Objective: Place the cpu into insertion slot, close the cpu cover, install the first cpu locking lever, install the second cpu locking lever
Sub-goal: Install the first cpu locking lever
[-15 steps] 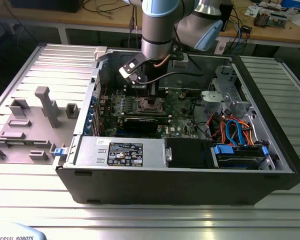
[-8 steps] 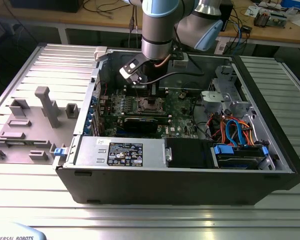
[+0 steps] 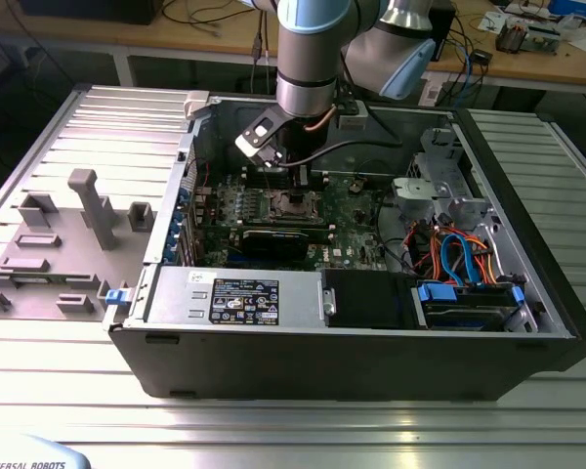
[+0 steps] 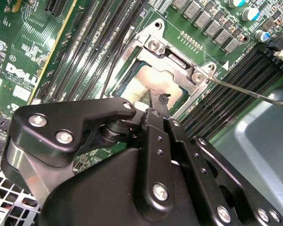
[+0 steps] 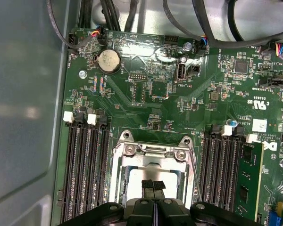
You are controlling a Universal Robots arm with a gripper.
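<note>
Closest to your wrist cameras: the gripper [image 5: 153, 184], black, with its two fingertips [image 5: 148, 185] pressed flat together and nothing between them. In the first wrist view they hang directly over the cpu [image 5: 132, 182]; you cannot tell whether they touch its top.

The cpu lies flat in the insertion slot [image 3: 295, 204]. Its dull silver-tan face shows through the square window of the cpu cover [image 5: 153, 151]. The cpu cover lies down over the chip and frames it on every side you can see.

In the second wrist view a thin metal lever [image 4: 247, 92] runs out from the cover's corner over the neighbouring memory slots [image 4: 221, 106]; you cannot tell whether it is latched. Black memory slots flank the insertion slot on both sides, and one green memory module [image 5: 251, 181] stands in the outermost row. A coin battery [image 5: 108, 60] sits on the board, well apart from the insertion slot.

In the exterior view your arm [image 3: 308, 59] reaches down into the open computer case [image 3: 371, 362]. The memory module stands near the insertion slot, with memory slots between them.
</note>
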